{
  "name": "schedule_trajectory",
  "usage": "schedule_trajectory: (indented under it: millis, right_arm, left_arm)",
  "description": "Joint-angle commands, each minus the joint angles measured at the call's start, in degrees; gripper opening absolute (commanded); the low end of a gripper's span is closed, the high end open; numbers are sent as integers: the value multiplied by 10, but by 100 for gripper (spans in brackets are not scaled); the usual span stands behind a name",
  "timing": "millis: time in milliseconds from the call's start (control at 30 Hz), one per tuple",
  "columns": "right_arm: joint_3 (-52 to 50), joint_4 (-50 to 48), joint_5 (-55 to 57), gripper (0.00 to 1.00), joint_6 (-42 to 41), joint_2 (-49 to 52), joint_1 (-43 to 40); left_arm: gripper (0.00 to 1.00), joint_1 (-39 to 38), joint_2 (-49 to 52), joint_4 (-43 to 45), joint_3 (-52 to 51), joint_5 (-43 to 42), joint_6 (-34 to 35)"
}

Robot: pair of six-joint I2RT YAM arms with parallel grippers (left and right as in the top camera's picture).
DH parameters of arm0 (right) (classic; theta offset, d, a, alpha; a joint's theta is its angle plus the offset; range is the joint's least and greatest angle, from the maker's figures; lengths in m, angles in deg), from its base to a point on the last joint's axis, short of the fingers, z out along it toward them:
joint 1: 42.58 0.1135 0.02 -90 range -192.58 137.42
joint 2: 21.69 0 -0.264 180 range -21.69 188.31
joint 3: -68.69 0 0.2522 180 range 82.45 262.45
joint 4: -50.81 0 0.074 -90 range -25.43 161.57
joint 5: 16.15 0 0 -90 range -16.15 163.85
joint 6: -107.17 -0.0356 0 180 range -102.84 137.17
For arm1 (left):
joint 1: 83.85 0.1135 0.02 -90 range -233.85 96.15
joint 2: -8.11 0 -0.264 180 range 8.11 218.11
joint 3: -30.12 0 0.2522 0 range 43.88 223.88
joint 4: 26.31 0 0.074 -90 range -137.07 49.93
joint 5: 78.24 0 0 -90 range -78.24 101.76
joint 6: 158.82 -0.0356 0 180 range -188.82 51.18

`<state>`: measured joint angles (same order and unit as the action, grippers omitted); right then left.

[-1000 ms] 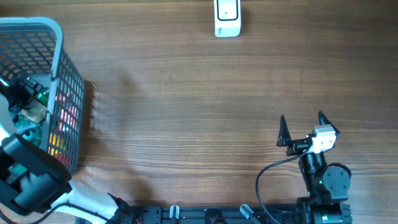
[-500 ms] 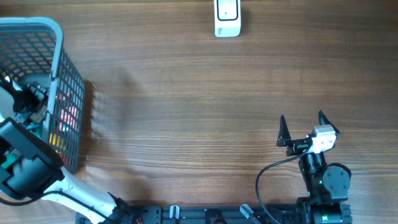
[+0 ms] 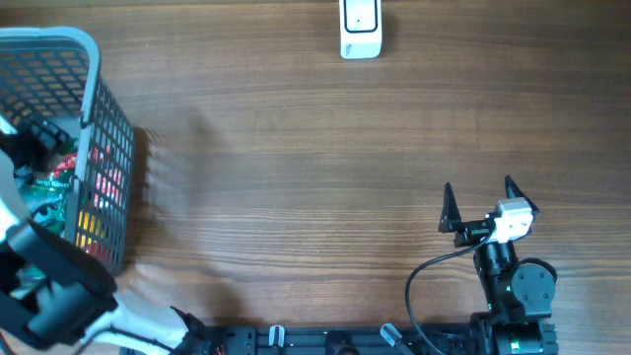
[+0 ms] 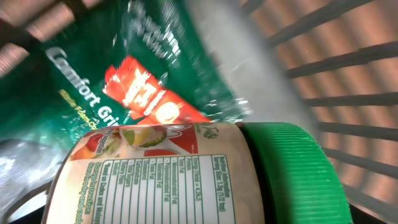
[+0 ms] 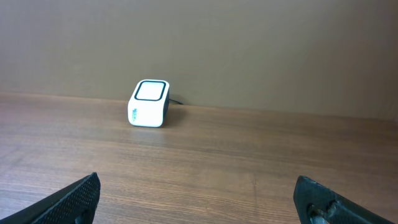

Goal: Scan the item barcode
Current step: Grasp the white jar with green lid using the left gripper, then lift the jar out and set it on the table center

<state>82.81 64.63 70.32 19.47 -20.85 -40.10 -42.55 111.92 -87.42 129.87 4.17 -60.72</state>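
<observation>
A jar (image 4: 161, 180) with a green lid (image 4: 292, 174) and a nutrition label fills the bottom of the left wrist view, lying on its side and spanning the whole gap between the jaws. My left gripper (image 3: 32, 146) is down inside the grey mesh basket (image 3: 94, 59) at the far left, shut on this jar; its fingers are hidden behind it. No barcode shows on the jar's visible face. The white scanner (image 3: 360, 28) stands at the table's far edge, also seen as the scanner (image 5: 149, 102) in the right wrist view. My right gripper (image 3: 478, 202) rests open near the front right, holding nothing.
A green foil packet (image 4: 124, 62) with a red label lies in the basket behind the jar, and red and yellow items (image 3: 97, 192) show through the mesh wall. The basket's bars (image 4: 348, 81) close in on the right of the jar.
The left gripper's jaws have narrowed onto the jar inside the basket, and the left arm has shifted slightly. The right arm has not moved.
</observation>
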Motion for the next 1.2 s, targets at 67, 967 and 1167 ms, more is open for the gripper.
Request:
schedule_trajectory:
  millis: [67, 967, 1167]
  right_arm:
    - [-1, -1, 1, 100, 7, -3, 3]
    - [-1, -1, 1, 100, 7, -3, 3]
    - [-1, -1, 1, 100, 7, -3, 3]
  left_arm:
    - [68, -2, -116, 0, 2, -30, 14]
    - [67, -2, -436, 1, 2, -225, 63]
    - [66, -2, -475, 22, 2, -284, 74]
